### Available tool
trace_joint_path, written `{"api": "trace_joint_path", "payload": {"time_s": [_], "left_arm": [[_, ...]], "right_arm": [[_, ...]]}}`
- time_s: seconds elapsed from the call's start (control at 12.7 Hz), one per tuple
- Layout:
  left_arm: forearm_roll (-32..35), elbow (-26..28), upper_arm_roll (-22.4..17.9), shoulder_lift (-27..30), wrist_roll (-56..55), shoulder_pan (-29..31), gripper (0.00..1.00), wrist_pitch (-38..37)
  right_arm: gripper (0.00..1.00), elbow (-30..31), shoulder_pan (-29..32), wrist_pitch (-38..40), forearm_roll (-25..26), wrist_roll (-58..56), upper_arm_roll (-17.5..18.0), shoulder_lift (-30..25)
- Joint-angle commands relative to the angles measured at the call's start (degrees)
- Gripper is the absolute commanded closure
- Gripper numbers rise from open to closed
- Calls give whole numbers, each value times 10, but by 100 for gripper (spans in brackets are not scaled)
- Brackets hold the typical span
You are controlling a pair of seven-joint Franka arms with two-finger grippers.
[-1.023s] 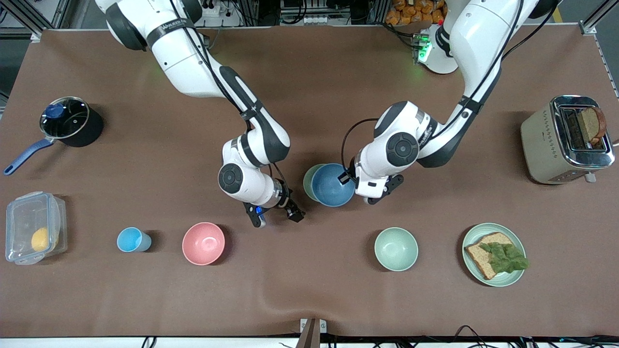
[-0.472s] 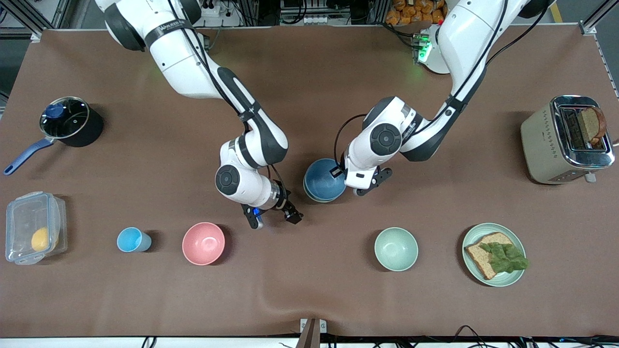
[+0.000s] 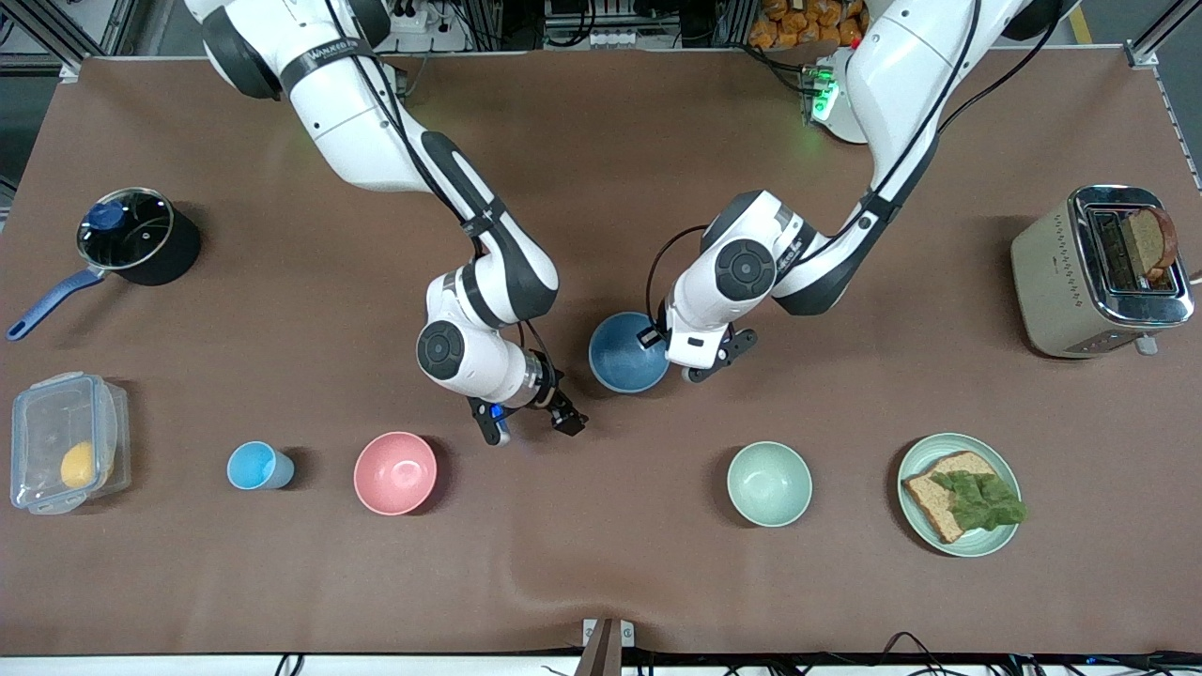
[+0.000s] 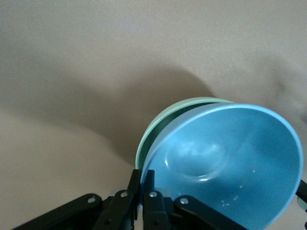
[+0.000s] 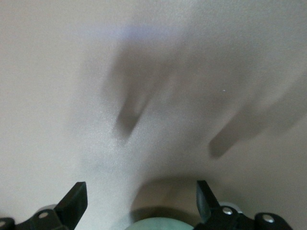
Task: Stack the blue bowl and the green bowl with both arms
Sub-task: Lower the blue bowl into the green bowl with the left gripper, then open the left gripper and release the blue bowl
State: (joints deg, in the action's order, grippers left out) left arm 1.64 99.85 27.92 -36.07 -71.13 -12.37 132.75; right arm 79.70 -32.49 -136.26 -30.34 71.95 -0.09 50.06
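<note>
While the right gripper (image 3: pixel 531 422) hangs spread and empty, the left gripper (image 4: pixel 142 191) pinches the blue bowl's (image 3: pixel 627 352) rim.

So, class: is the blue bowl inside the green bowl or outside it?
Inside. The blue bowl sits nested in the green bowl, whose rim shows around its edge, with the left gripper pinching the blue rim.

The left arm reaches down from its base to mid-table, elbow bent, wrist turned downward. Its left claw (image 3: pixel 660 345) is clamped on the rim of the blue bowl (image 3: pixel 627 353), one finger (image 4: pixel 150 201) inside the rim and the other outside. The right arm bends the same way, and its right claw (image 3: pixel 531 422) hangs low over the table just beside the blue bowl, toward the right arm's end, fingers (image 5: pixel 73 203) spread wide, holding nothing.
</note>
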Motion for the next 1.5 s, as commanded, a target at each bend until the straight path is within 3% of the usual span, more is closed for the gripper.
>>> {"api": "trace_joint_path", "payload": {"time_s": [0.0, 0.47, 0.55, 0.63, 0.71, 1.02, 1.42], "left_arm": [[42, 1, -2, -7, -16, -6, 100, 13], [53, -6, -2, -24, -39, -7, 100, 28], [53, -6, -2, -25, -44, -9, 90, 29], [53, -7, -2, -24, -49, -10, 37, 30], [53, -7, -2, -22, -57, -10, 0, 30], [54, -8, -3, 20, -64, 4, 0, 22], [78, -8, -3, 161, -4, 84, 0, -73]], "right_arm": [[0, -15, 0, 4, -9, 7, 2, 8], [0, -14, -6, 2, -9, 9, 2, 8], [0, -14, -6, 2, -9, 8, 2, 8], [0, -14, -6, 2, -9, 8, 2, 8], [0, -14, -9, 1, -9, 9, 2, 8], [0, -14, -15, -1, -7, 9, 2, 9], [0, -13, -22, -1, -3, 9, 1, 9]]}}
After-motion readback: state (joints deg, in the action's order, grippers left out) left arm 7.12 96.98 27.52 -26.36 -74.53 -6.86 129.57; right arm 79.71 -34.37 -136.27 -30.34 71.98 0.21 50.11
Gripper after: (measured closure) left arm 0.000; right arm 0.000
